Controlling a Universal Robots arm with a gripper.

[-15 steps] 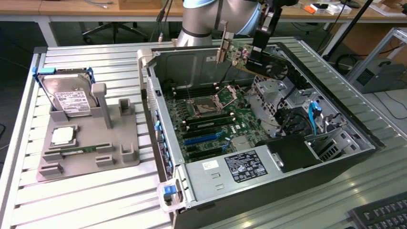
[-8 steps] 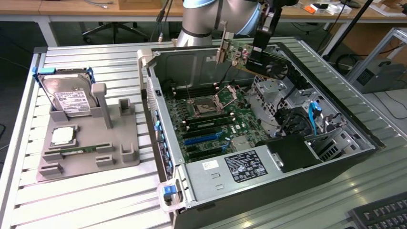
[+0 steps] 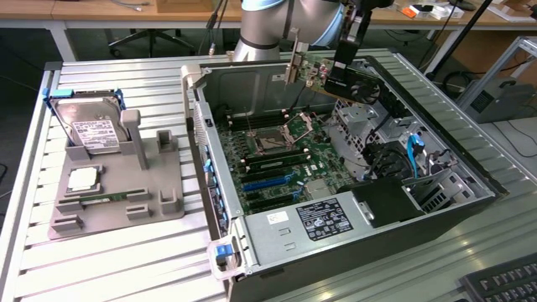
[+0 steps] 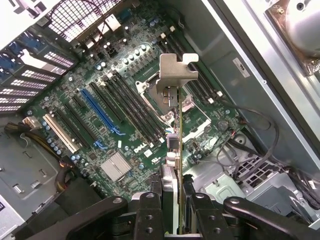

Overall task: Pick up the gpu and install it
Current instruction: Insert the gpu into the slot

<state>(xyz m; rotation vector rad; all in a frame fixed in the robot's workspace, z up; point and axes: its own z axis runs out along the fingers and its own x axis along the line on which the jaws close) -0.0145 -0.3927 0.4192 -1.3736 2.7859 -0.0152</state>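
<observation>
Grip of black gripper, partway closed, on thin dark gpu card; hung over grey open case, long axis ten-to-four, blue slot at seven o'clock, exterior view.

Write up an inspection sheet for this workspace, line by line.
Surface: ribbed silver metal table.
Job's things: gpu, a thin dark circuit card with silvery bracket, held above the open dark computer case, not seated on the green motherboard.
Clutter: grey holder tray carrying a boxy silver hard drive, a square chip and a slim green memory stick.
Tool: the tool is shut on the gpu.
Cables: blue cable and black cables inside the case.
Surroundings: black keyboard, wooden benches beyond the table.
</observation>
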